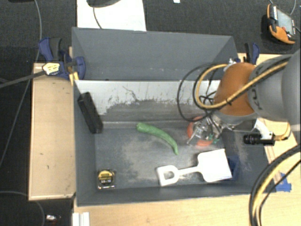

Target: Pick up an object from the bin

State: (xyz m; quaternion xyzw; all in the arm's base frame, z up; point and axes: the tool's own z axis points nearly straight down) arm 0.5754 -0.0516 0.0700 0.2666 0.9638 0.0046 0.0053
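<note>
Your gripper (205,132), open or closed I cannot tell, is over the small red object (202,143) just beyond the white scoop (214,166); it's probably light and rigid, so pinch its middle.

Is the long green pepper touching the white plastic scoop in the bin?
Apart. In the camera view the green pepper ends above the white scoop, with bare bin floor plainly between them.
</note>
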